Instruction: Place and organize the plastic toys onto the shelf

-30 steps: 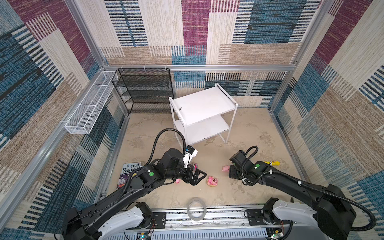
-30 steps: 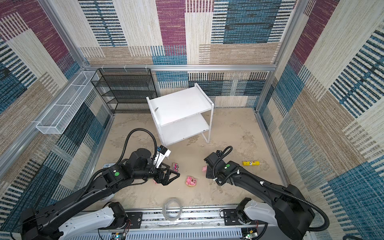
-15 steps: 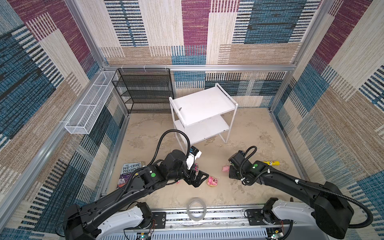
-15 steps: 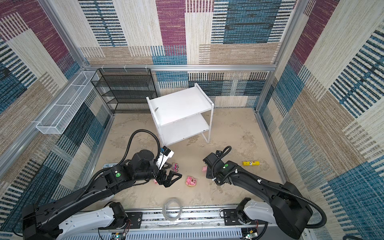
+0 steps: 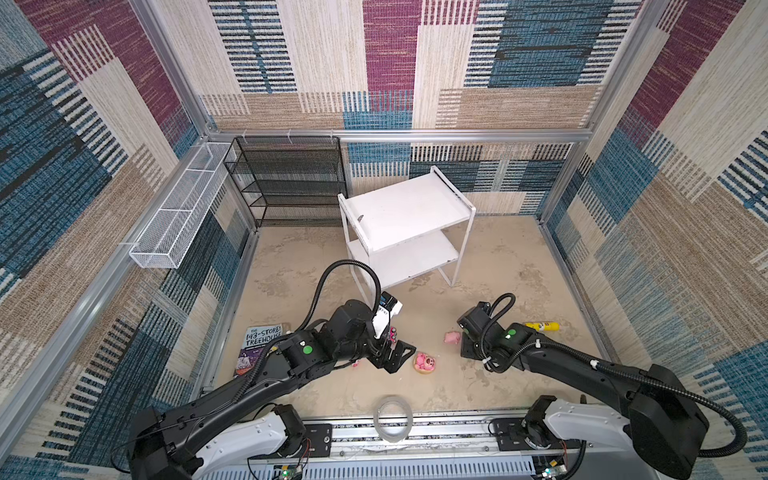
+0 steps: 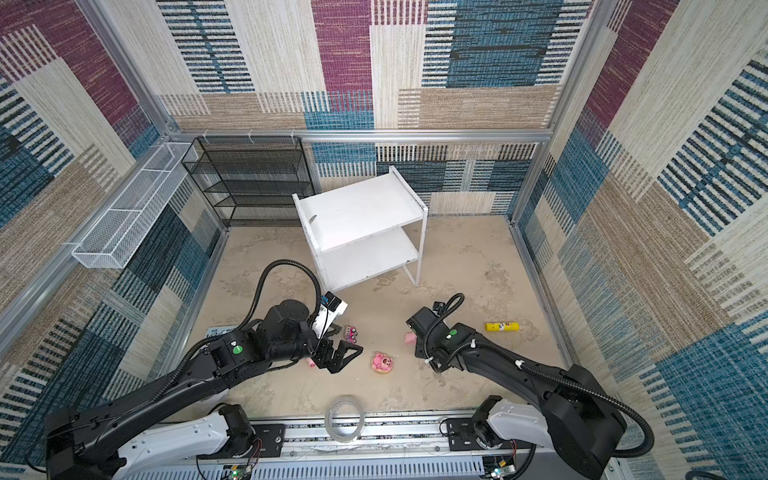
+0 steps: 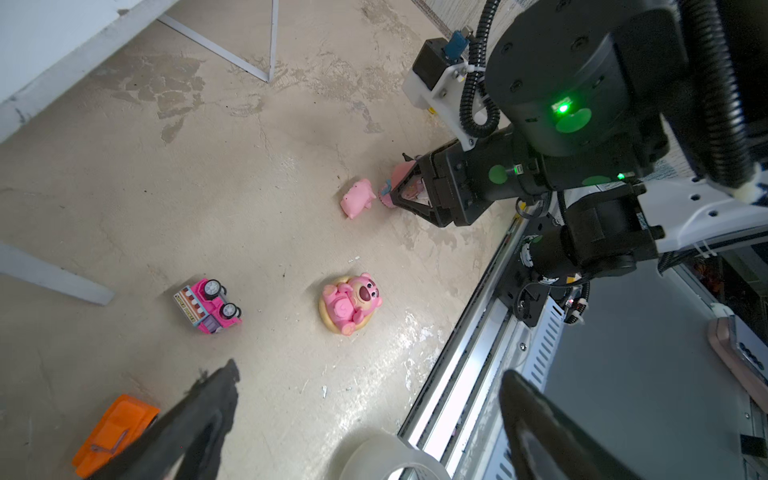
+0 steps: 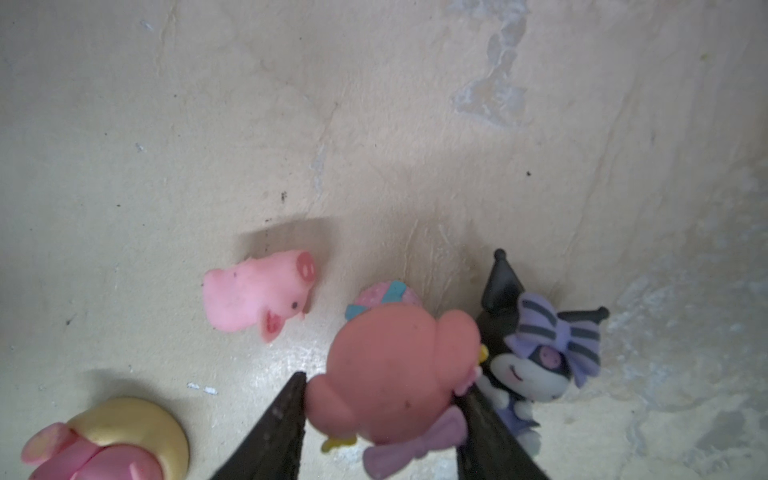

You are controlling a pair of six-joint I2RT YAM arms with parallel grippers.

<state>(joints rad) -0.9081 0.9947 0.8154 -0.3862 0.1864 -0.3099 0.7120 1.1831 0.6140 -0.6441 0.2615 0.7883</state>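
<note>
My right gripper point(image 8: 382, 388) is shut on a salmon-pink figure point(image 8: 395, 365) with a purple bow, low over the floor. A black-white figure point(image 8: 536, 357) stands against it and a pink pig point(image 8: 257, 295) lies close by. In both top views the pig point(image 5: 451, 337) shows beside that gripper point(image 5: 467, 340). My left gripper point(image 7: 370, 370) hangs open and empty near the pink bear point(image 7: 351, 303), the pink car point(image 7: 208, 305) and the orange car point(image 7: 112, 432). The white shelf point(image 5: 407, 208) stands at the back with both boards bare.
A purple book point(image 5: 259, 345) lies at the left wall and a yellow tube point(image 5: 542, 326) at the right. A clear tape roll point(image 5: 392, 417) sits on the front rail. The black mesh rack point(image 5: 291, 183) and a white wire basket point(image 5: 178, 208) line the back left.
My left gripper has drifted slightly toward the pink bear. The right arm has stayed by the pig while its jaws narrowed.
</note>
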